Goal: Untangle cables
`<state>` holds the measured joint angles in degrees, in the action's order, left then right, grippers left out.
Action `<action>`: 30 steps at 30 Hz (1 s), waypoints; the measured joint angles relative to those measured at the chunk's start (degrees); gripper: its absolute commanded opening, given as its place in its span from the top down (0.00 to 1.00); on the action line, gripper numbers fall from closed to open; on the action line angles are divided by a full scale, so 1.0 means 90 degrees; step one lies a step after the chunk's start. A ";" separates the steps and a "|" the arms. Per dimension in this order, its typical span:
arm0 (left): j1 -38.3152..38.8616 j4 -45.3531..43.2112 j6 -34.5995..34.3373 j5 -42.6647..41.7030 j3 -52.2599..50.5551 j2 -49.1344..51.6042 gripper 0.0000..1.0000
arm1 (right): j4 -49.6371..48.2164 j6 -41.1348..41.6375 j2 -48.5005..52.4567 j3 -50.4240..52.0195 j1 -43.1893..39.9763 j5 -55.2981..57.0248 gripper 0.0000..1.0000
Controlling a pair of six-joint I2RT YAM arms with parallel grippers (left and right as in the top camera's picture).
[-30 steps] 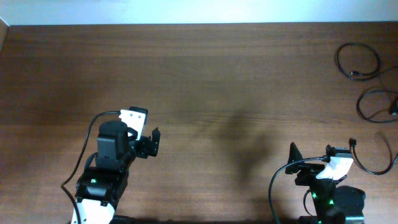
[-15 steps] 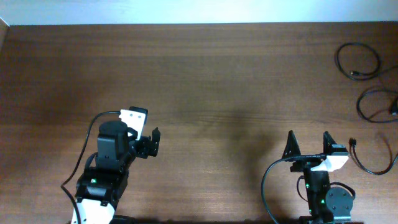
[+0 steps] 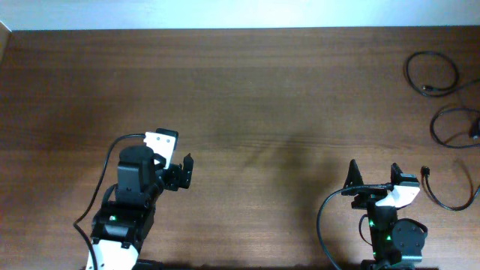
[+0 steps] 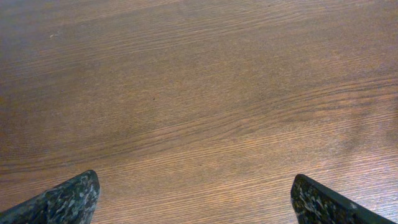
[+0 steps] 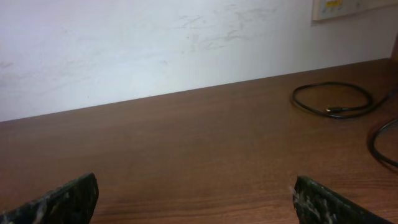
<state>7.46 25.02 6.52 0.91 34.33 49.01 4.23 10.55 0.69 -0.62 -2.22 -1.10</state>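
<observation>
**Overhead view.** The cables (image 3: pixel 457 73) lie at the far right of the counter (image 3: pixel 247 82) as three separate loops. The top cable (image 3: pixel 407 71) is farthest back and the middle cable (image 3: pixel 433 129) sits below it (its right part runs out of frame). The near cable (image 3: pixel 425 172) has its plug end just beside the right arm. No loop is seen crossing another. In my judgement they are spread apart so that each can be told from the rest, and the untangling looks done or nearly so. The left fingers (image 3: pixel 187 162) are spread and hold nothing. They sit over bare wood well apart from the cables, presumably to keep clear. The right fingers (image 3: pixel 352 176) are likewise spread wide and empty, close to the base of their arm.

**Left wrist view.** Only bare counter shows between the two fingertips in the lower corners. The jaws stand wide apart, nothing is gripped, and no cable is within reach.

**Right wrist view.** The camera looks level across the counter to the wall (image 5: pixel 155 43). One coiled loop, likely the top cable, lies at the right. An arc of another cable, likely the middle one, enters at the right edge. The fingertips sit in the lower corners, wide apart and empty. This level pose suits resting rather than reaching.
</observation>
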 measured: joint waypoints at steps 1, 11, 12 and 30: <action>0.0000 0.0002 0.0000 0.0000 0.0000 0.0000 0.01 | 0.0000 0.0000 0.0000 0.0000 0.0000 -0.0012 0.01; 0.0000 0.0000 0.0002 0.0000 0.0000 0.0000 0.01 | 0.0002 -0.0080 0.0000 0.0000 0.0015 0.0078 0.01; 0.0000 0.0002 0.0002 0.0000 0.0000 0.0000 0.01 | 0.0002 -0.0287 0.0000 0.0000 0.0015 0.0107 0.01; 0.0000 0.0000 0.0000 0.0000 0.0000 0.0000 0.01 | 0.0002 -0.1705 0.0000 0.0000 0.0015 0.0114 0.01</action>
<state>7.46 25.02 6.52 0.91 34.33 49.01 4.25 -4.80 0.69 -0.62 -2.09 -0.08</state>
